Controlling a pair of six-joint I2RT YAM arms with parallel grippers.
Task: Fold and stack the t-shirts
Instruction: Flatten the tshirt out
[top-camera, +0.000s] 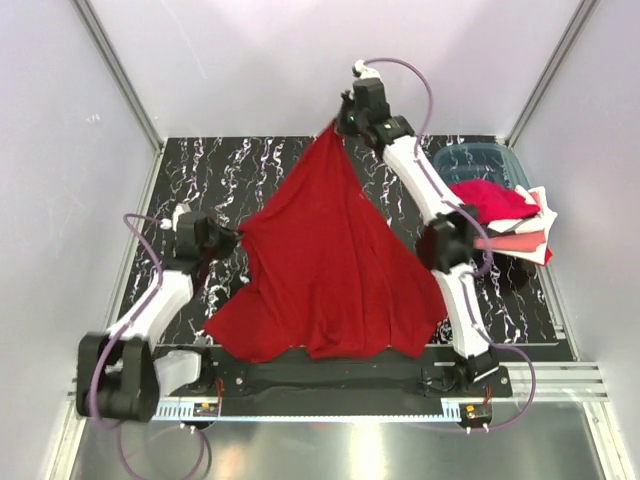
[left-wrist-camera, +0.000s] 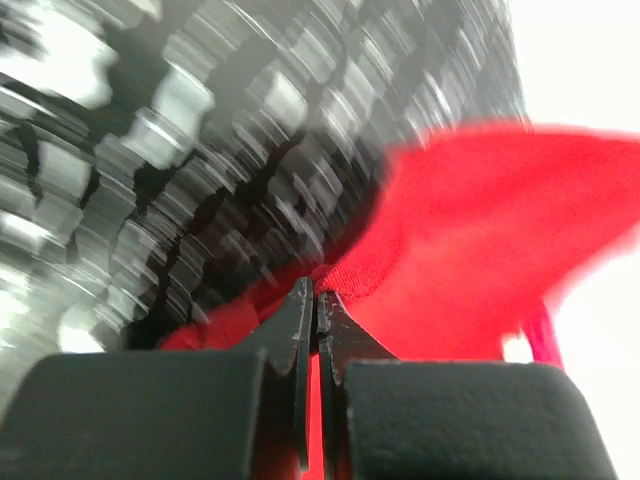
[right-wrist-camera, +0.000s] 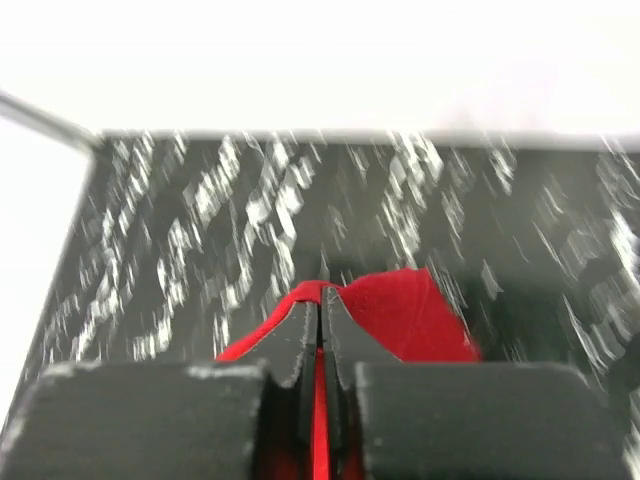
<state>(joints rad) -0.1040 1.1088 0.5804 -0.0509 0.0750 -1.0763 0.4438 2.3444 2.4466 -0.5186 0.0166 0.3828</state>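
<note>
Deep red t-shirt is being held spread above desk. Cloth is being pinched by L jaws nr left edge, by R jaws nr far edge.

Tabletop motion-blurred; teal bin partly behind shirt pile.

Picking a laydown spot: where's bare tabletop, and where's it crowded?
Bare: far left of the table, between its left edge and the deep red t-shirt; near-right patch in front of the shirt pile. Crowded: far right, teal bin plus pile.
</note>
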